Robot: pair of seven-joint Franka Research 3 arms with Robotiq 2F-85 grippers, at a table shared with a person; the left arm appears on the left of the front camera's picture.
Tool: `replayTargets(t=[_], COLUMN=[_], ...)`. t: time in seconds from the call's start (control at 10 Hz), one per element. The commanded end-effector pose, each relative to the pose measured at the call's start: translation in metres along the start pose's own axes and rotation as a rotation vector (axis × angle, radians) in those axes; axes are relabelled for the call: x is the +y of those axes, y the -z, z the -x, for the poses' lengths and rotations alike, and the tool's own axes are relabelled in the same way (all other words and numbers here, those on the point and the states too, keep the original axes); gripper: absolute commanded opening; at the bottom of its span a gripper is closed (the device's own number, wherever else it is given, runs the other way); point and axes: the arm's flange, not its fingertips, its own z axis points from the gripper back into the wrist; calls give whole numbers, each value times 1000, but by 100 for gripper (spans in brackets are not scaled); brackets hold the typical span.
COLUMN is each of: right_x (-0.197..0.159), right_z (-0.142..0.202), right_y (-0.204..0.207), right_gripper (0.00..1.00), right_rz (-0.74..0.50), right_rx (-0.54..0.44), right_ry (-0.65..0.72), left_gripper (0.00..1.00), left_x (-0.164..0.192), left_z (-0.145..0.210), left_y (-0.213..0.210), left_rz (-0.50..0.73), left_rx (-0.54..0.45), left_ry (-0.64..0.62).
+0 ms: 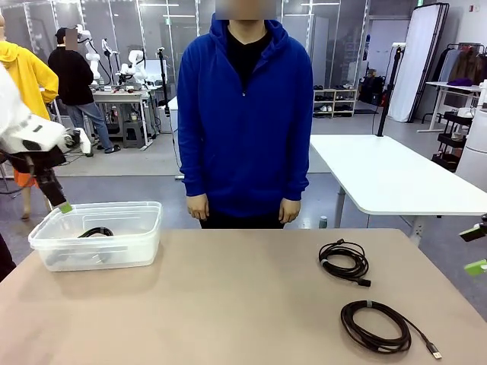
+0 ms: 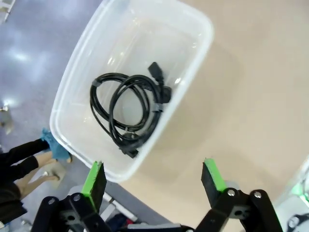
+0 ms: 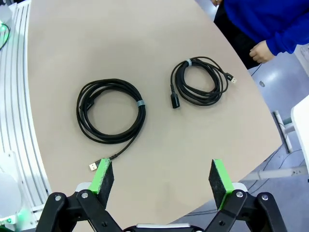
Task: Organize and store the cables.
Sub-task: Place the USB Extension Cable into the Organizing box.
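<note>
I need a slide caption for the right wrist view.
Right gripper, jaws open, above a larger coiled cable and a smaller coiled cable lying apart on the beige table.

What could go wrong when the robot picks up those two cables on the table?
The near cable has a loose tail ending in a plug; lifted, it might dangle and snag on the bin. The far cable lies near the edge of the table, so a clumsy nudge could push it off.
</note>
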Motion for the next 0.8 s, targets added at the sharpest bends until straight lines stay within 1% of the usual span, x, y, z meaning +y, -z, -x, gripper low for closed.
replayTargets(t=[0.0, 0.1, 0.2, 0.4, 0.5, 0.7], right_x=[5, 7, 6, 1, 3, 2], right_z=[-18, -29, -38, -52, -62, -75], right_y=[12, 19, 26, 41, 48, 67], right_gripper=[100, 100, 100, 100, 100, 100], right_rz=[-19, -31, -35, -45, -57, -35], right_rx=[67, 94, 120, 171, 192, 245], right_ry=[-6, -17, -44, -68, -79, -62], left_gripper=[100, 100, 100, 100, 100, 100], left_x=[-31, -54, -67, -87, -97, -101], left_z=[33, 48, 58, 80, 95, 107], left_y=[-33, -58, -68, -80, -89, -79], left_rz=[40, 18, 3, 41, 77, 102], left_rx=[-78, -102, -129, -206, -219, -237], left_ry=[0, 2, 5, 92, 121, 149])
